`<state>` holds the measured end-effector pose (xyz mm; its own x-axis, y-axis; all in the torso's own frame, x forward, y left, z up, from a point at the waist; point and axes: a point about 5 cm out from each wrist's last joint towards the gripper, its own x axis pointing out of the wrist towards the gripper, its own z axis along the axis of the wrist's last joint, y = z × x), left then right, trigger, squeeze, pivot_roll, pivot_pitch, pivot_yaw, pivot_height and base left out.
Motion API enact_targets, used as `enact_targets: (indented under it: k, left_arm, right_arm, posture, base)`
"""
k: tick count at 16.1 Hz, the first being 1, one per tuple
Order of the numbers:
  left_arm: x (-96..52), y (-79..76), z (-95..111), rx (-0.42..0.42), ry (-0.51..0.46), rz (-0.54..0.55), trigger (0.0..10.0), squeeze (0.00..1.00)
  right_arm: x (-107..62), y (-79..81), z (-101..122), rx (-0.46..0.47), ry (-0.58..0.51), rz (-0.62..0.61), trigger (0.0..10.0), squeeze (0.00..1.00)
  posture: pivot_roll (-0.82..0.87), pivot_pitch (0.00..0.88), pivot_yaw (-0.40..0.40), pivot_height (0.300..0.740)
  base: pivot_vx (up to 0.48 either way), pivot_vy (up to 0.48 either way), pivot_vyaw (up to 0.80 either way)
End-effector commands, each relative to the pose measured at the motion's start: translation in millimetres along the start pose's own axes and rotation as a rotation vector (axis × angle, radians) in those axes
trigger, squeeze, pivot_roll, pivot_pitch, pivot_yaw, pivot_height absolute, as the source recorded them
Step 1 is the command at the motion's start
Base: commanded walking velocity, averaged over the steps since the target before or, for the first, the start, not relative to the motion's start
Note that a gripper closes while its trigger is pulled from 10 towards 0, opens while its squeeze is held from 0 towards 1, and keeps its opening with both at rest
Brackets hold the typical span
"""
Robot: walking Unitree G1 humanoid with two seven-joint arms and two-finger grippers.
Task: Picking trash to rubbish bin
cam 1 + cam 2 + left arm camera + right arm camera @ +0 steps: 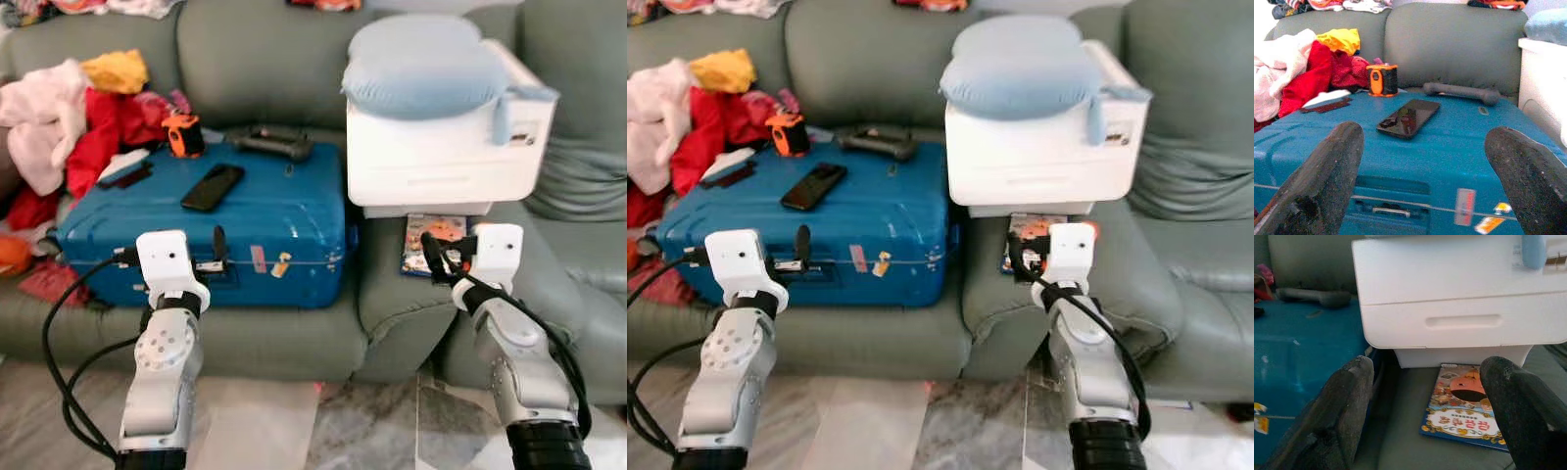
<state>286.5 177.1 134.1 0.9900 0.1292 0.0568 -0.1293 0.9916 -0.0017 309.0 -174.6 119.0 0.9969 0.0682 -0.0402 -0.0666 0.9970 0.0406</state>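
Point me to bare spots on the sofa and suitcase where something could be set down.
Free: the blue suitcase lid between the phone and the white printer, and the seat cushion left of the picture book. Crowded: the clothes pile at the left, and the lid's back edge with tape measure and dumbbell.

The hard blue plastic suitcase (245, 220) has a smooth, slightly glossy shell with paper stickers on its front. On it lies a black phone (213, 186) whose glass face is glossy and reflective, beside a dark matt dumbbell-shaped bar (1462, 92). The grey-green sofa (265, 59) looks like smooth matt leather. The white plastic box (441, 147) is smooth with a faint sheen; the pale blue cushion (421, 69) on it is soft matt cloth. The colourful picture book (1469, 411) has a glossy paper cover. The crumpled red, pink and yellow clothes (69, 127) are soft cloth.
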Motion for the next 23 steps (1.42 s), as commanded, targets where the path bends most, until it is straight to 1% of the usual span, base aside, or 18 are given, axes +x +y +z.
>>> enact_targets:
  k: [1, 3, 5, 7, 9, 12, 13, 19, 23]
  left_arm:
    - [0.3, 8.3, -0.2, 0.019, 0.007, 0.024, 10.0, 0.00]
    - [0.6, 8.7, -1.0, 0.019, 0.009, 0.031, 10.0, 0.00]
    - [0.4, 6.0, 0.7, 0.029, -0.010, 0.032, 10.0, 0.00]
    - [-0.1, 2.5, 1.7, -0.006, -0.021, 0.013, 10.0, 0.00]
    - [-0.1, 1.9, 1.6, -0.011, -0.022, 0.012, 10.0, 0.00]
    - [1.3, 3.3, 0.7, -0.021, -0.024, 0.026, 10.0, 0.00]
    - [2.4, 2.9, 1.0, -0.038, -0.025, 0.026, 10.0, 0.00]
    - [3.3, 1.8, 0.2, -0.028, -0.024, 0.015, 10.0, 0.00]
    - [3.2, 2.1, 0.5, -0.019, -0.023, 0.009, 10.0, 0.00]
  right_arm:
    - [3.1, 9.7, 6.1, 0.007, -0.023, 0.028, 10.0, 0.00]
    - [3.7, 8.9, 6.8, 0.006, -0.022, 0.026, 10.0, 0.00]
    - [5.2, 7.2, 9.2, -0.001, -0.026, 0.029, 10.0, 0.00]
    - [7.4, 8.1, 11.8, 0.004, -0.033, 0.030, 10.0, 0.00]
    - [8.6, 9.1, 12.2, 0.003, -0.022, 0.038, 10.0, 0.00]
    - [8.8, 9.9, 11.9, 0.013, -0.021, 0.041, 10.0, 0.00]
    - [9.1, 10.5, 12.2, 0.013, -0.023, 0.043, 10.0, 0.00]
    - [7.3, 11.4, 9.3, 0.022, -0.019, 0.036, 10.0, 0.00]
    - [6.8, 13.7, 9.3, 0.022, -0.028, 0.038, 10.0, 0.00]
  posture:
    - [-0.03, 0.025, 0.047, 0.740]
    - [-0.03, 0.023, 0.042, 0.740]
    - [-0.03, 0.018, 0.033, 0.740]
    - [-0.04, 0.011, 0.025, 0.740]
    - [-0.04, 0.006, 0.020, 0.740]
    - [-0.04, 0.000, 0.019, 0.740]
    - [-0.04, 0.000, 0.021, 0.740]
    - [-0.04, 0.004, 0.033, 0.740]
    - [-0.04, 0.005, 0.040, 0.740]
  base:
    - [0.000, 0.000, 0.00]
    - [0.000, 0.000, 0.00]
    - [0.000, 0.000, 0.00]
    - [0.000, 0.000, 0.00]
    - [0.000, 0.000, 0.00]
    - [0.000, 0.000, -0.80]
    - [0.000, 0.000, -0.79]
    - [0.000, 0.000, -0.79]
    - [0.000, 0.000, 0.00]
